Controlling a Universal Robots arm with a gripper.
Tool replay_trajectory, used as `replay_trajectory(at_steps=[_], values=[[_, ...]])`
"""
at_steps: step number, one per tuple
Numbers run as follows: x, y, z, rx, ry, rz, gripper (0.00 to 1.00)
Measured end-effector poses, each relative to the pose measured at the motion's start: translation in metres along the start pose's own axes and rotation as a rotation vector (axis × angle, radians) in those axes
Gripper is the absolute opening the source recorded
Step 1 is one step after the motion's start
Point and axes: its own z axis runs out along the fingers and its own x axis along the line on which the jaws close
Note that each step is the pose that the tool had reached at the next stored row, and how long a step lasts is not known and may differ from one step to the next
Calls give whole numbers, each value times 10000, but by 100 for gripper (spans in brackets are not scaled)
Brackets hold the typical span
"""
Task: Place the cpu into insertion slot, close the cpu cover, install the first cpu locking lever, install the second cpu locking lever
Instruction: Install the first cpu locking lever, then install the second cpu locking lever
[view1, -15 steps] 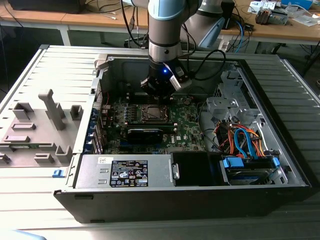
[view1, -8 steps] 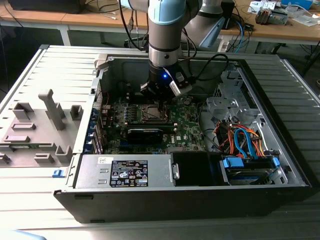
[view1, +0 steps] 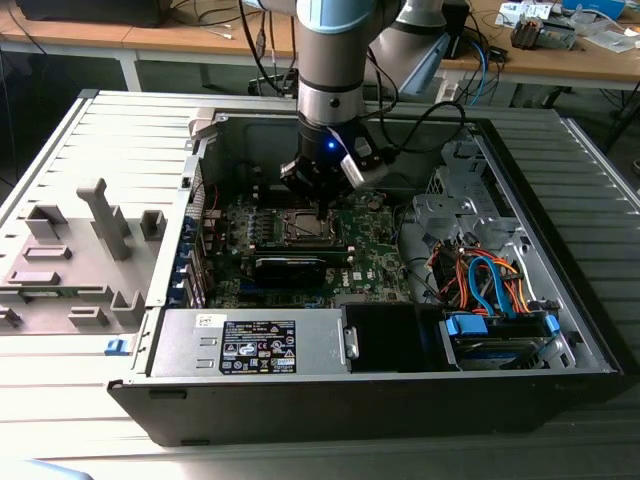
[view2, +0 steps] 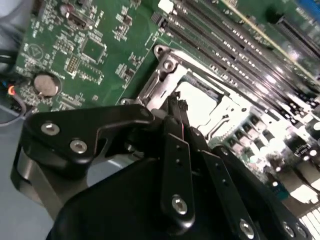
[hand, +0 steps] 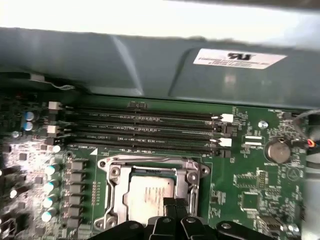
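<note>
Hovering just above the cpu (hand: 150, 194) seated in the insertion slot (hand: 114, 197), the gripper (hand: 175, 204) has fingers pressed together, holding nothing.

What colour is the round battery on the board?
The round battery is silvery grey, sitting on the green board; it shows best in the second wrist view.

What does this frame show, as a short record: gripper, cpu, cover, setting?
gripper: fingers together, tips just above the cpu, in both wrist views
cpu: lying flat inside the slot
cover: down around the cpu, its metal top showing through the cut-out
setting: open computer case on a slatted table, arm reaching in from above
</note>
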Motion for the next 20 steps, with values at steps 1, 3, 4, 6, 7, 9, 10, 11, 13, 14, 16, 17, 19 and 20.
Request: replay_trajectory(at_steps=[1, 3, 4, 6, 7, 9, 10, 11, 13, 14, 16, 17, 19, 20], values=[[-1, -2, -25, 0, 1, -1, 11], [-2, -3, -69, -4, -2, 0, 11], [-2, -3, -77, -1, -1, 0, 11], [-2, -3, -90, 0, 0, 0, 11], [-2, -3, -92, -1, 0, 0, 11], [-3, -4, -96, 0, 0, -1, 11], [-2, -7, -97, 1, 1, -2, 11], [-2, -15, -97, 2, 2, -3, 11], [-1, -40, -95, -1, 1, -1, 11], [1, -66, -92, -7, 0, -2, 11], [4, -107, -84, -27, 1, 1, 11], [5, -128, -78, -32, 3, 0, 11], [8, -192, -57, -41, 10, 0, 11], [8, -210, -47, -44, 12, 0, 11]])
